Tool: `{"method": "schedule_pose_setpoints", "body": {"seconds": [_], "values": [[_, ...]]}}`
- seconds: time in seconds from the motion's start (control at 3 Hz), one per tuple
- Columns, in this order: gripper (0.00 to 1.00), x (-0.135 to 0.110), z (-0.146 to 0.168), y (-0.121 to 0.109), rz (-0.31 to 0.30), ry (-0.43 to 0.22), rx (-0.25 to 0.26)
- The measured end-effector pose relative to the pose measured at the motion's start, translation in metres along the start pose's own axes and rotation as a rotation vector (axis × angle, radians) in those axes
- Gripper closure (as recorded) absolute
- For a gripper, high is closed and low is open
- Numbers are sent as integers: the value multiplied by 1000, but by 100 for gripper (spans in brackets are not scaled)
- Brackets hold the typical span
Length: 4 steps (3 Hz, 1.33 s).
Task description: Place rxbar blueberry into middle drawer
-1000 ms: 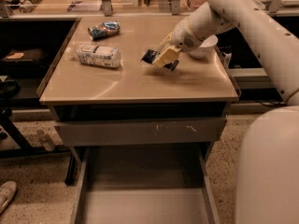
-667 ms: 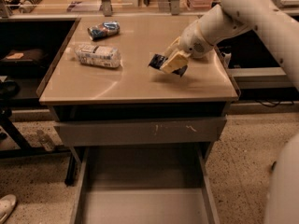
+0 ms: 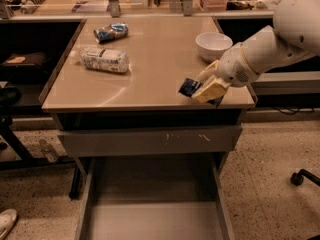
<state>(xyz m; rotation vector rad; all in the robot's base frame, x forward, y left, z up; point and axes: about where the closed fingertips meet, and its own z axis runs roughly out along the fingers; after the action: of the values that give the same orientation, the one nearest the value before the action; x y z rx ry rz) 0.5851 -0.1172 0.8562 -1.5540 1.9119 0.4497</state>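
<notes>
We find the gripper over the front right edge of the table, its cream fingers matt and clamped on the rxbar blueberry, whose dark wrapper is faintly glossy. The arm shell looks like smooth white plastic. The beige table top is smooth with a soft sheen. The middle drawer appears as matt grey metal; the drawer front is matt grey with pale scratches. The bowl is glossy white. The can is shiny metal; the bottle is translucent plastic. The floor is speckled.
</notes>
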Motion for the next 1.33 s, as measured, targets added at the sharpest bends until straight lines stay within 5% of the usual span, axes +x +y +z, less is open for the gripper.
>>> {"method": "schedule_pose_setpoints", "body": {"seconds": [1.33], "values": [[100, 104, 57, 134, 173, 20, -100]]}}
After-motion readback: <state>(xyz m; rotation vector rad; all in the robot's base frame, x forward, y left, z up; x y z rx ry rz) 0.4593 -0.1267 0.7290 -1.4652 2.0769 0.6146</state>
